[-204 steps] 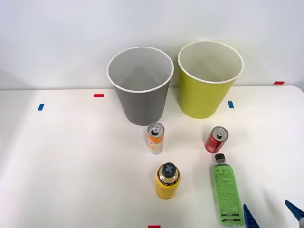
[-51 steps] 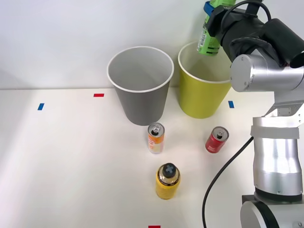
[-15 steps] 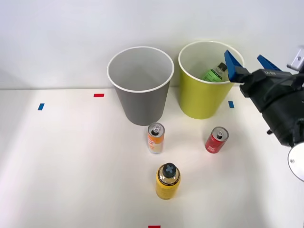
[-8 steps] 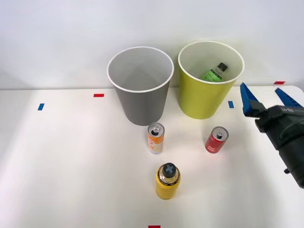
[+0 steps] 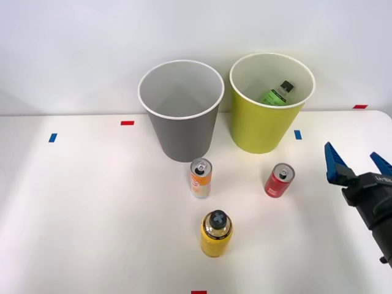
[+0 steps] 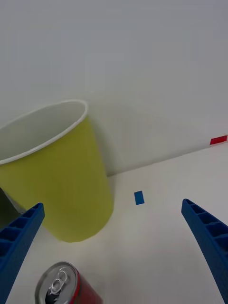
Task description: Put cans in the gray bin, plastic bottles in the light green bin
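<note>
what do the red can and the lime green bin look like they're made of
The red can looks like thin metal, likely aluminum: it has a shiny silver top with a pull tab and a glossy red printed side. The light green bin looks like molded plastic: smooth, evenly colored yellow-green wall with a soft sheen, a white rim and a pale inside. Neither can be confirmed by look alone.

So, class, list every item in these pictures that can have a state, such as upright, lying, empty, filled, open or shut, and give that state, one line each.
gray bin: upright, nothing visible inside.
light green bin: upright, holds the bottle.
plastic bottle: leaning inside the light green bin, capped.
orange-and-white can: upright on the table.
red can: standing on the table.
yellow bottle: upright, capped.
right gripper: open, holding nothing.
</note>
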